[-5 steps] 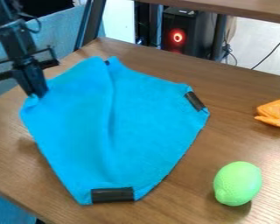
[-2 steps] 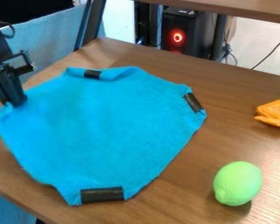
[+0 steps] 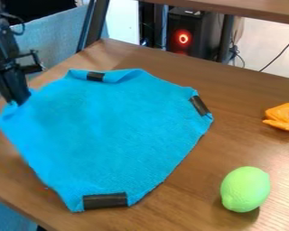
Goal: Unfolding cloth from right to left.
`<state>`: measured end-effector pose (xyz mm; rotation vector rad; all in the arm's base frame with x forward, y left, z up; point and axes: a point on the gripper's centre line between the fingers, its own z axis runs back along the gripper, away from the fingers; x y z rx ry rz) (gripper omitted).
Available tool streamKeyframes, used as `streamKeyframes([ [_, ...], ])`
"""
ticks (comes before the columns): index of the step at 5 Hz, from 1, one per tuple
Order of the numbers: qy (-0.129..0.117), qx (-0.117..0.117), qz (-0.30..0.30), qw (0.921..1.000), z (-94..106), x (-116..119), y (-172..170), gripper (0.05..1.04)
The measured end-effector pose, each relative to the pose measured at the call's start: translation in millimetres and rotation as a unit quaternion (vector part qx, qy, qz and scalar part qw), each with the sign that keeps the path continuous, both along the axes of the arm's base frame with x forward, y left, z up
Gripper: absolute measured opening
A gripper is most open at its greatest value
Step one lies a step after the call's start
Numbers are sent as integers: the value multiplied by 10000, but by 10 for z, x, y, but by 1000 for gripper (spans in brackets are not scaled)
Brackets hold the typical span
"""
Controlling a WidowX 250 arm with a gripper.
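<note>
From where I stand, the biggest thing is the brown wooden tabletop [image 3: 192, 194], which crosses the frame at a slant. On it, from the left side to a little right of the centre, lies the bright blue cloth [image 3: 110, 131], spread rather wide. It is about two-thirds as tall as it is broad, and I find its long axis goes from left to right, nearly level. One corner points to the left edge of the frame, another to the right, and the narrow lower end points down and slightly left. The top border is a little folded.

At the upper left stands the black gripper [image 3: 17, 100], tilted, its tips downward. Its fingers are closed together on the left corner of the cloth, with a small pinch of fabric between them.

Behind the tabletop, at upper centre, there is a dark computer case [image 3: 192, 34] with a red glowing ring. At the lower right rests a green lime-like object [image 3: 246, 189], well apart from the cloth. An orange object [image 3: 283, 116] sits above it, near the right edge. The smallest are three black strips [image 3: 104, 200], at the bottom, top and right parts of the cloth.
</note>
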<state>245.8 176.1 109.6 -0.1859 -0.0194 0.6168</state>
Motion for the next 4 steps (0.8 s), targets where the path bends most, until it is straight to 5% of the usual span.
streamKeyframes([
  [2,-155,859,412,9953,141,-95,41,81],
  [3,241,1145,638,9911,153,-138,42,236],
  [4,497,1333,592,9880,203,-91,55,501],
])
